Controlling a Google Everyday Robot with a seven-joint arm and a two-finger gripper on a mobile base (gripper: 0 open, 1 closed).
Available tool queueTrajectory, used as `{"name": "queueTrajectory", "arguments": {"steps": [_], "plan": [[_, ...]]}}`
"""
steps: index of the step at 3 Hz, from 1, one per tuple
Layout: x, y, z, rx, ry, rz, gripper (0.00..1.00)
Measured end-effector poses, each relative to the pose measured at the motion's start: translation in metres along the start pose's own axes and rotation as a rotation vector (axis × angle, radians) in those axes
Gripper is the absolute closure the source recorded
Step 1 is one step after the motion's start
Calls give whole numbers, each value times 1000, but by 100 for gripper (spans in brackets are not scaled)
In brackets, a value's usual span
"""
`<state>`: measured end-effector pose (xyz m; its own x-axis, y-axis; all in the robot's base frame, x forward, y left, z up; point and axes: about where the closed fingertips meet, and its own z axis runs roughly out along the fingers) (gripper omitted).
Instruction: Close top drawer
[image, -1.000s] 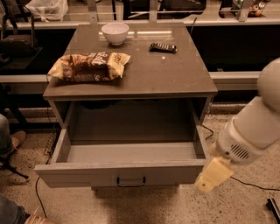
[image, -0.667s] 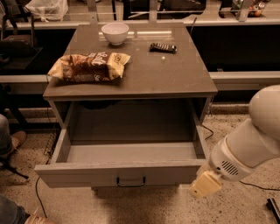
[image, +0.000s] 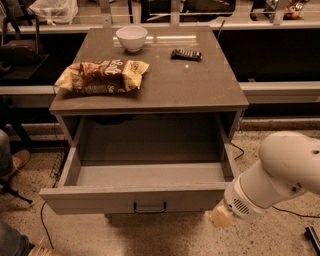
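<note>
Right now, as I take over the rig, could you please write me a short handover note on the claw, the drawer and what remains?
Claw: low, by the right end of the top drawer's front panel, just below its corner; I cannot tell if it touches.
Top drawer: pulled far out, nothing visible inside, handle at the centre of the front.
Cabinet top: chip bag, white bowl, small dark object.
Done: the arm is brought near the drawer front; the drawer is not closed.
Left: push the front panel in until the drawer is shut.
</note>
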<state>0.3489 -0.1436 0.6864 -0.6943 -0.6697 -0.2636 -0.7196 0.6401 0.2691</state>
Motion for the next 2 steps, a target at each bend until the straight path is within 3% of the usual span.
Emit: {"name": "queueTrajectory", "arguments": {"steps": [1, 2], "plan": [[-15, -17, 34, 29, -18, 20, 100], [-60, -54, 69, 95, -45, 57, 100]]}}
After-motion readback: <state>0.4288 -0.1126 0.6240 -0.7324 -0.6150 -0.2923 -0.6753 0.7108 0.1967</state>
